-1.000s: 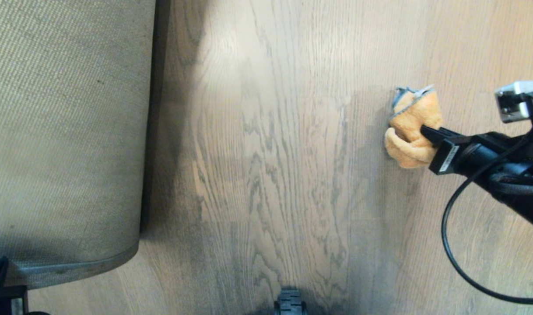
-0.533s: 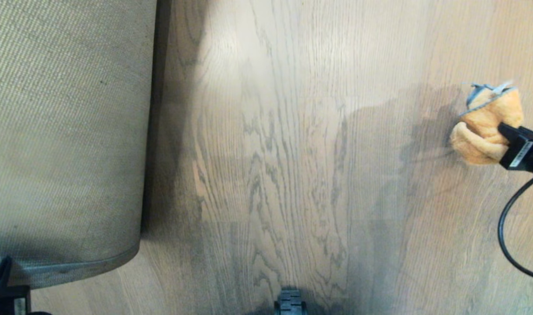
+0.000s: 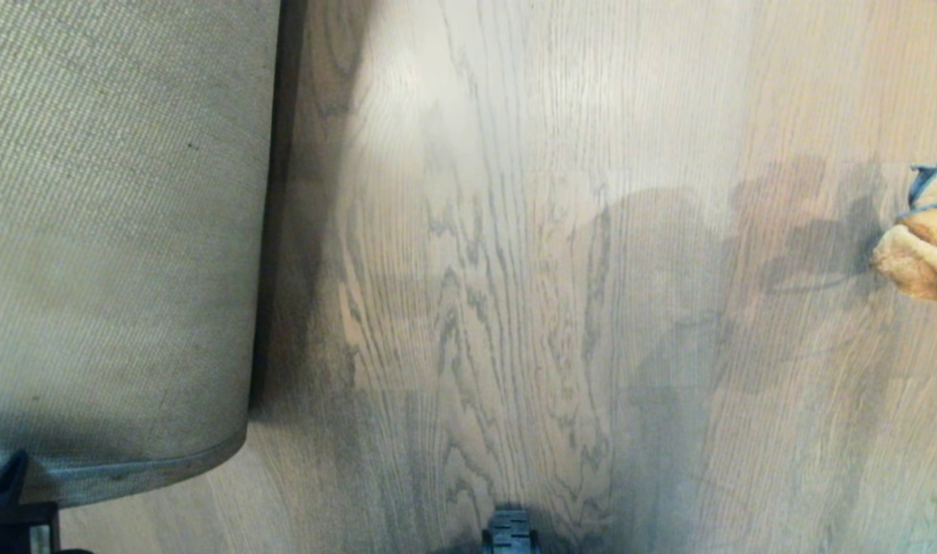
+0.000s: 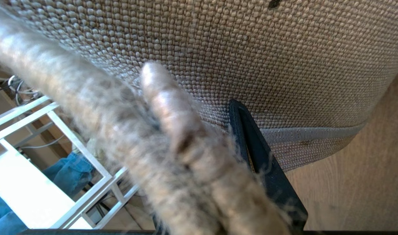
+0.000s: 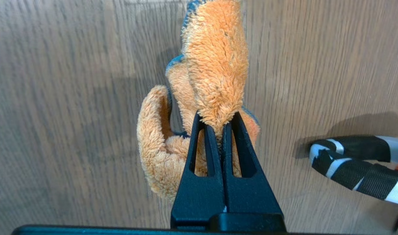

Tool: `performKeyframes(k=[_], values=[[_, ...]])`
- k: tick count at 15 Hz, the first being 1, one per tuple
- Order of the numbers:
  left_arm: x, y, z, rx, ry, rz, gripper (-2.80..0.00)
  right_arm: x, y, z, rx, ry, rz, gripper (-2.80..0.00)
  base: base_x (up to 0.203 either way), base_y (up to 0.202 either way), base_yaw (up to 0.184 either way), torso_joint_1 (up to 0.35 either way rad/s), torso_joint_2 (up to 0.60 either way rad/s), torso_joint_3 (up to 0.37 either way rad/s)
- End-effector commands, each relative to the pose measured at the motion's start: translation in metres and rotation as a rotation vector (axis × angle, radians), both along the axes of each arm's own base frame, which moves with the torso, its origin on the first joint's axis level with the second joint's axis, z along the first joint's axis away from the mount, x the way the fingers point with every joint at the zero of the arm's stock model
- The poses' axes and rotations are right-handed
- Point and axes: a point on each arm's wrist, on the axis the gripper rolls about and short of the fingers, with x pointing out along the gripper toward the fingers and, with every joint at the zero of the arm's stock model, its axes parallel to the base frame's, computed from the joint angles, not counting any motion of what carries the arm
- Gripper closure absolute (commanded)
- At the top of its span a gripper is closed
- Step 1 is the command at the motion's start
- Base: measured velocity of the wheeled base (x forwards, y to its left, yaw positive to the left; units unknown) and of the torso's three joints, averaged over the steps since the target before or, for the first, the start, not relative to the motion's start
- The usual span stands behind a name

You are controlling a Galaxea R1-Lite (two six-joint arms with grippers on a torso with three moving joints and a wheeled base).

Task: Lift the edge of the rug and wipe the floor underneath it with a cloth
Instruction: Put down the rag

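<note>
Flooring: brown wood-grain planks [image 3: 515, 231], grey streaks
Light: pale glare patch, soft shadows
Furniture: white metal frame [image 4: 65, 130]

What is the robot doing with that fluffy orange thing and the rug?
The robot is cleaning under a rug. Its left gripper pinches the rug edge and holds it up, so the woven backing faces the head camera. Its right gripper is shut on the orange cloth, which sits bunched at the far right of the bare wood floor, well away from the rug.

Soft daylight, shadows on floor [image 3: 515, 231], slight blur.
</note>
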Motion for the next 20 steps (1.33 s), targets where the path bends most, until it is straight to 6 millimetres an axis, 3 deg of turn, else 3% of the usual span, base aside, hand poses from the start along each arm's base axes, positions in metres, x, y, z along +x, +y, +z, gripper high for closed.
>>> performKeyframes(k=[1, 19, 20], values=[[0.0, 0.0, 0.001, 0.001, -0.004, -0.001, 0.0, 0.003, -0.005, -0.004, 0.007, 0.014, -0.015, 0.0, 0.0, 0.0, 0.0, 0.0, 0.0, 0.0], [0.0, 0.003, -0.002, -0.008, 0.011, 0.04, 0.0, 0.001, -0.004, -0.024, 0.037, 0.086, 0.072, 0.0, 0.0, 0.0, 0.0, 0.0, 0.0, 0.0], [0.0, 0.003, -0.002, -0.008, 0.011, 0.04, 0.0, 0.001, -0.004, -0.024, 0.037, 0.086, 0.072, -2.8, 0.0, 0.0, 0.0, 0.0, 0.0, 0.0]])
